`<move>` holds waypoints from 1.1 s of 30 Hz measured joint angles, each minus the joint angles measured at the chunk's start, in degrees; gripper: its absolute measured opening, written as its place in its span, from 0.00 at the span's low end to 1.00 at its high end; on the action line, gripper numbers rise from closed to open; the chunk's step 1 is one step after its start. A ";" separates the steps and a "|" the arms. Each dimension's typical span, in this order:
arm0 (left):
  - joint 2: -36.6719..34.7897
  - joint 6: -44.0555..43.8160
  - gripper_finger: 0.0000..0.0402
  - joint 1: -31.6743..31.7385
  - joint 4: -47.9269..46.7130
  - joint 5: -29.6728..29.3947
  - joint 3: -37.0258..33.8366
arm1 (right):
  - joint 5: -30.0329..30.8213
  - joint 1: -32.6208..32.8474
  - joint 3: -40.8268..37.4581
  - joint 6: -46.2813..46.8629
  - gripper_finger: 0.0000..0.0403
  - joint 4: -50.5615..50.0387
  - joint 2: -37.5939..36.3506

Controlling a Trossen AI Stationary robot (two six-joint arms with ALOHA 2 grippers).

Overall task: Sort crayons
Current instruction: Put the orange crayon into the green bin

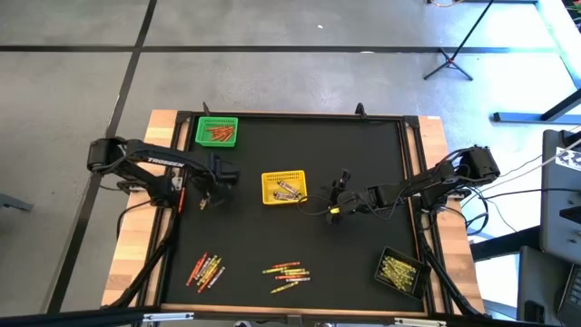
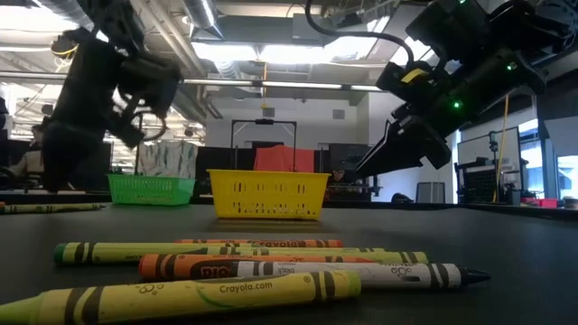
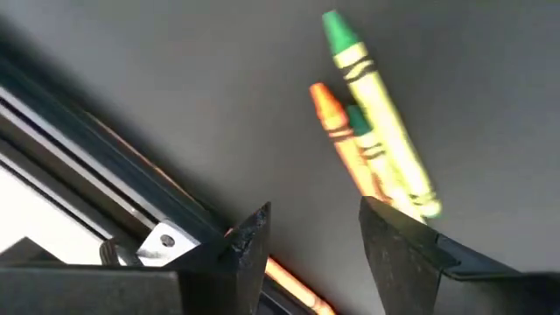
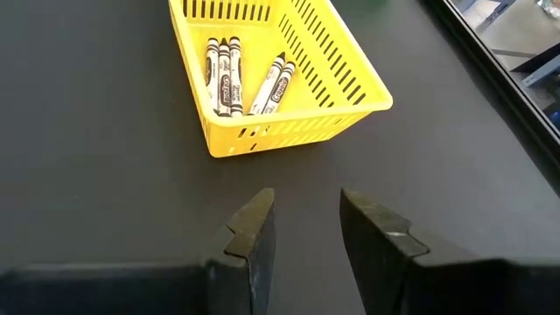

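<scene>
Left hand point(image 3: 311, 254) is released, empty, above crayons point(image 3: 372, 149) near the tabletop's left edge. Centre one crayon between the fingers before clenching. Right hand point(image 4: 306, 232), parted and empty, waits beside the yellow basket point(image 4: 289, 105).

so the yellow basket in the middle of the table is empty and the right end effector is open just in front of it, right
Not quite. The yellow basket is not empty: the right wrist view shows several white-wrapped crayons lying in it. The rest holds: the basket sits mid-table and the right end effector is open just in front of it, holding nothing.
</scene>
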 joint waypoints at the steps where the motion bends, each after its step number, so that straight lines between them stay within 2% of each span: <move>1: 0.04 0.01 0.40 0.41 0.38 0.07 -0.77 | 0.00 0.00 0.00 0.00 0.31 0.04 0.00; 5: 0.09 0.43 0.40 1.40 5.05 2.97 -3.59 | 0.00 0.00 0.00 0.01 0.31 0.05 0.00; 9: 0.17 1.09 0.40 1.55 5.89 4.12 -4.77 | 0.00 0.00 0.00 0.00 0.31 0.06 0.00; 21: -0.02 2.67 0.40 1.43 5.02 7.40 -2.94 | 0.04 -0.02 0.00 0.00 0.31 0.36 0.00; 33: -0.02 1.02 0.40 -1.15 11.71 9.69 -2.17 | 0.07 -0.02 0.00 0.00 0.31 0.37 0.00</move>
